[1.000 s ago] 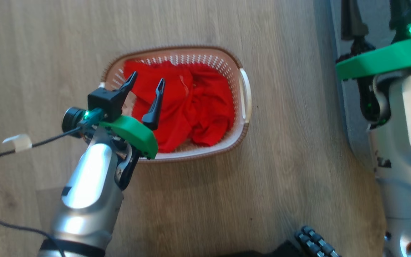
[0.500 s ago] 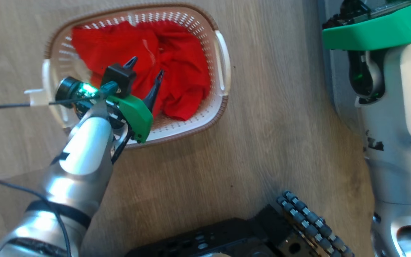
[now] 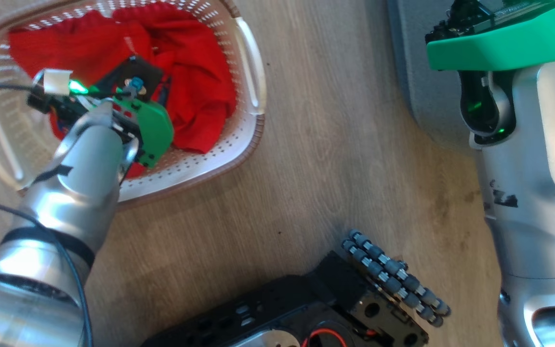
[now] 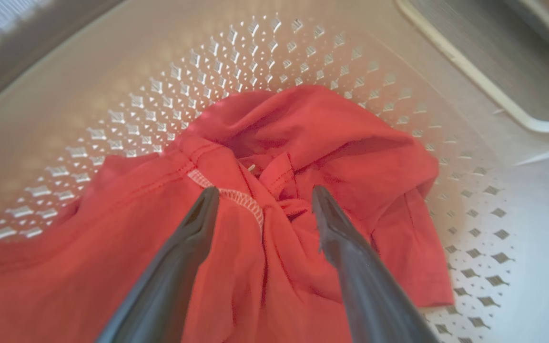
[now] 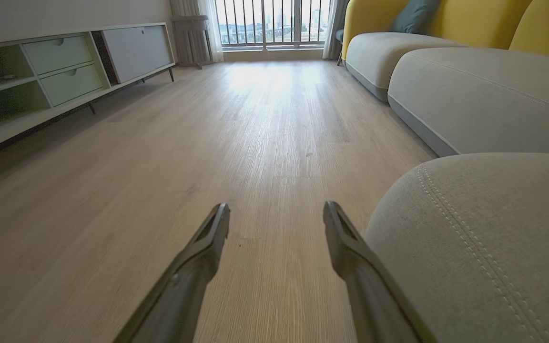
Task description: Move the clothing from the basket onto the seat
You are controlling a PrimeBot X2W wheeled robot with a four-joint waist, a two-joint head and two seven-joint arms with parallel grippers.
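Note:
The cream perforated basket (image 3: 251, 120) stands on the wood floor at the upper left of the head view, with the red clothing (image 3: 195, 82) bunched inside it. My left arm (image 3: 89, 154) reaches down into the basket, and its wrist hides the fingers there. In the left wrist view my left gripper (image 4: 265, 193) is open, its tips straddling a fold and pale seam of the red clothing (image 4: 322, 128), close to the fabric. The basket wall (image 4: 236, 62) rises behind. My right gripper (image 5: 277, 209) is open and holds nothing, low over the floor beside the grey seat (image 5: 484, 247).
My black base with its roller wheel (image 3: 393, 279) sits at the bottom of the head view. The seat's grey edge (image 3: 417, 96) lies under my right arm (image 3: 537, 168). A low cabinet (image 5: 41, 71) lines the far left and further sofa cushions (image 5: 470, 85) stand beyond.
The head camera has tilted, so the basket now sits at the picture's upper left. My left gripper has gone down into the basket over the red clothing, still open.

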